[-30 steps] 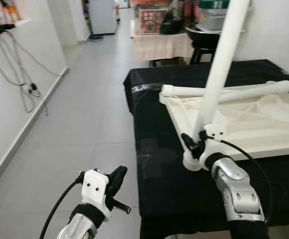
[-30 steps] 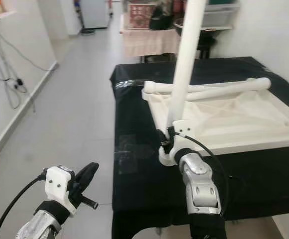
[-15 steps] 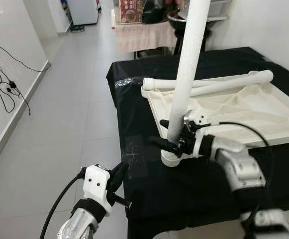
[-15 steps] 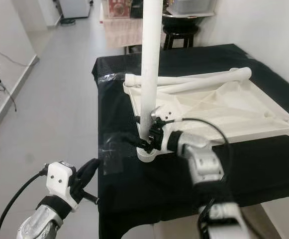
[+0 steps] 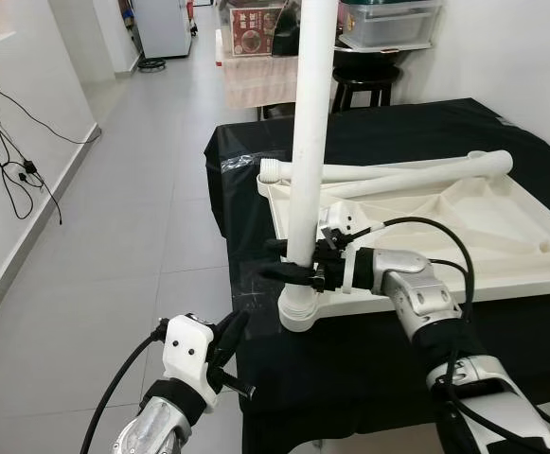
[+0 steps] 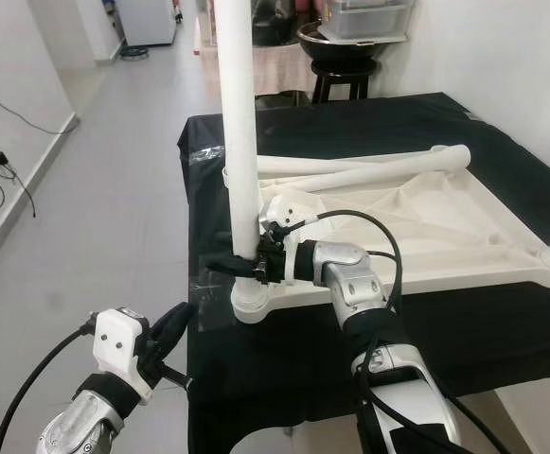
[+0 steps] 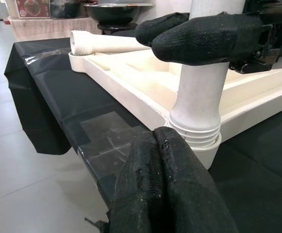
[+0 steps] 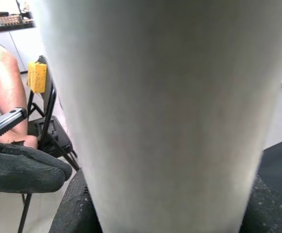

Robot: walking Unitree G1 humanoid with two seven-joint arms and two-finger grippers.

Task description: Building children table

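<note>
A white tabletop (image 5: 464, 227) lies upside down on a black-covered table (image 5: 388, 128). One white leg (image 5: 310, 142) stands upright in its near left corner socket (image 5: 298, 312). My right gripper (image 5: 292, 261) reaches in from the right and is shut on this leg just above the socket. In the right wrist view the leg (image 8: 165, 111) is very close, with a finger (image 8: 24, 167) on each side of it. Two more legs (image 5: 398, 172) lie across the far end of the tabletop. My left gripper (image 5: 227, 338) is shut and empty, low in front of the table's near left corner.
Grey tiled floor (image 5: 133, 218) runs along the table's left side to a white wall with hanging cables (image 5: 9, 142). A stool and a covered side table (image 5: 256, 80) stand behind. In the right wrist view a person's bare leg and a chair (image 8: 43, 111) are nearby.
The leg has gone from leaning right to standing upright. My right arm has swung round so its gripper now holds the leg from the right. The camera has shifted; the left gripper stays low.
</note>
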